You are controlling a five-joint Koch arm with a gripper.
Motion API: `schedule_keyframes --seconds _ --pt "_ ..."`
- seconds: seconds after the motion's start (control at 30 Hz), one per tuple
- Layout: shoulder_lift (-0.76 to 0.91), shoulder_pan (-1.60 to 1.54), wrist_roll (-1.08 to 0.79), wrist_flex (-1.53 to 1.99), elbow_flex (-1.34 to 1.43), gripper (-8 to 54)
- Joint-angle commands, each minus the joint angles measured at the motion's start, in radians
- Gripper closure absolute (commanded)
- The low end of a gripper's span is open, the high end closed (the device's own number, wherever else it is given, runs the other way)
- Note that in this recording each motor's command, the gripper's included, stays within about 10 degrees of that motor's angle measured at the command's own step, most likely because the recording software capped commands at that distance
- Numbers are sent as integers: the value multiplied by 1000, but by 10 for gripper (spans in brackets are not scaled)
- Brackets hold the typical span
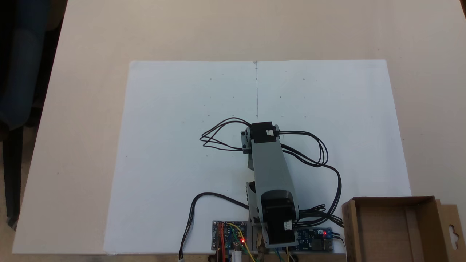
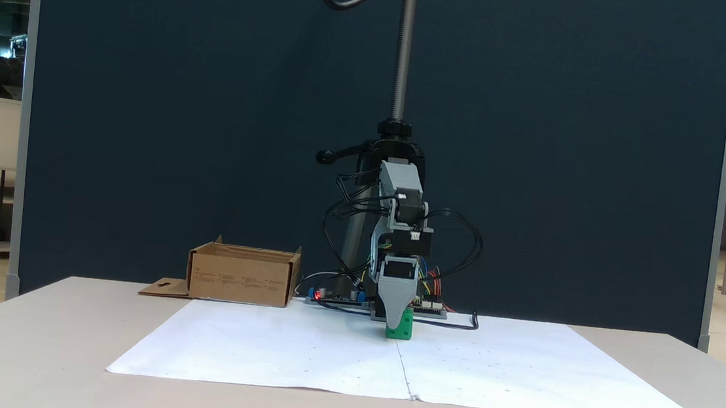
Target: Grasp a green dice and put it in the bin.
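The green dice (image 2: 401, 326) is a small bright green cube on the white paper, close to the centre fold. My gripper (image 2: 395, 317) points straight down onto it, and its grey finger (image 2: 394, 295) touches the cube's upper left. Only one finger shows, so I cannot tell whether the jaws are clamped on the dice. From above, my arm (image 1: 271, 171) covers both the gripper and the dice. The bin, a shallow brown cardboard box, stands at the table's near right corner in one fixed view (image 1: 355, 233) and at the back left in the other (image 2: 241, 282).
One white paper sheet covers the middle of the table. Circuit boards (image 1: 229, 236) with lit red LEDs and looping black cables (image 1: 320, 156) lie around my base. A camera pole (image 2: 404, 43) rises behind the arm. The bin's flap (image 1: 451, 233) has a hang-hole.
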Motion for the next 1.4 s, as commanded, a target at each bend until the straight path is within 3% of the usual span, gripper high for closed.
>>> schedule_keyframes --seconds 0.0,0.37,0.53,0.67,0.93,1.2,1.37 --pt "35 -21 58 -54 12 28" --pt "38 -21 57 -115 51 46" --pt "38 -28 55 -129 58 76" --pt "38 -35 55 -130 60 140" --pt "32 -46 55 -155 61 154" --pt "37 -32 54 -210 66 318" --pt "69 32 54 -288 61 328"
